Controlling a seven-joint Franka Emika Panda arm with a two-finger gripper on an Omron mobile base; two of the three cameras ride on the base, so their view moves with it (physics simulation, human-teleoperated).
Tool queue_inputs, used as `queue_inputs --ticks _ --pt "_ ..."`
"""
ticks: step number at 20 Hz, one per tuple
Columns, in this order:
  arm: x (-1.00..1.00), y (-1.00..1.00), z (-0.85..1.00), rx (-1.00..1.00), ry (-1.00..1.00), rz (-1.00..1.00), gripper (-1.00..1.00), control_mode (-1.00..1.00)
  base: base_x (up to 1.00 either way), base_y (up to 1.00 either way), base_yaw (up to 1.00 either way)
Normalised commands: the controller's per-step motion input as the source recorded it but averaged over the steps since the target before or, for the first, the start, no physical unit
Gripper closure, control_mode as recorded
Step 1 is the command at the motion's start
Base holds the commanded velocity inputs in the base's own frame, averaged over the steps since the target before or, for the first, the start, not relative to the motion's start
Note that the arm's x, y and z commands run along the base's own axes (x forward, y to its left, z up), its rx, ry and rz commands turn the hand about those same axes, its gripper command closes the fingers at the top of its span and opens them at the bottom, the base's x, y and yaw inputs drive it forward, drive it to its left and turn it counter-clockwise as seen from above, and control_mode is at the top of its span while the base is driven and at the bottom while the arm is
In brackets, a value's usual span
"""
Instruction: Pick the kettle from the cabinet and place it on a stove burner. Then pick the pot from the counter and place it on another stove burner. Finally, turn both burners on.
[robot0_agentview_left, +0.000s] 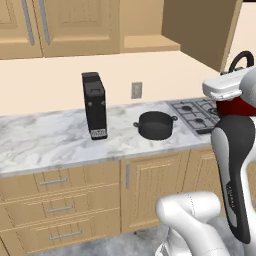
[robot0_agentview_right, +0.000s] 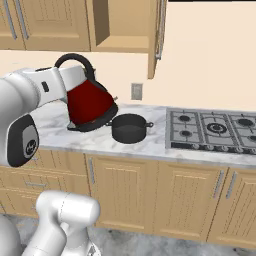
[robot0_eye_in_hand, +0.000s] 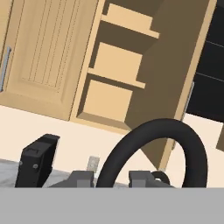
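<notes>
Marble counter (robot0_agentview_right: 150, 142) runs across your scene over tan drawers, and nearest you the arm carries the kettle (robot0_agentview_right: 89, 104) in the air above its left stretch. Your gripper (robot0_eye_in_hand: 111, 177) is clamped on the kettle's black arched handle, its fingers (robot0_eye_in_hand: 82, 178) showing on both sides of the loop in the hand view. Just right of the kettle, the pot (robot0_agentview_right: 130, 128) sits on the counter, untouched. Further right lies the cooktop (robot0_agentview_right: 215, 131), its burners bare. Behind, the cabinet (robot0_eye_in_hand: 127, 70) stands open. You are mid-carry on the first step, I judge; next you need to swing right past the pot and set the kettle upright on a burner.
</notes>
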Motion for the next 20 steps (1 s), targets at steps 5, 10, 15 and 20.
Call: queue_inputs --ticks 5,10,15,20 --pt "0.0 0.0 0.0 0.0 0.0 0.0 1.0 1.0 -0.49 -0.34 -0.12" --pt "0.0 0.0 0.0 0.0 0.0 0.0 1.0 1.0 -0.35 -0.61 -0.09" --pt "0.0 0.0 0.0 0.0 0.0 0.0 1.0 1.0 -0.4 -0.69 -0.06" --pt "0.0 0.0 0.0 0.0 0.0 0.0 1.0 1.0 -0.17 -0.66 -0.03"
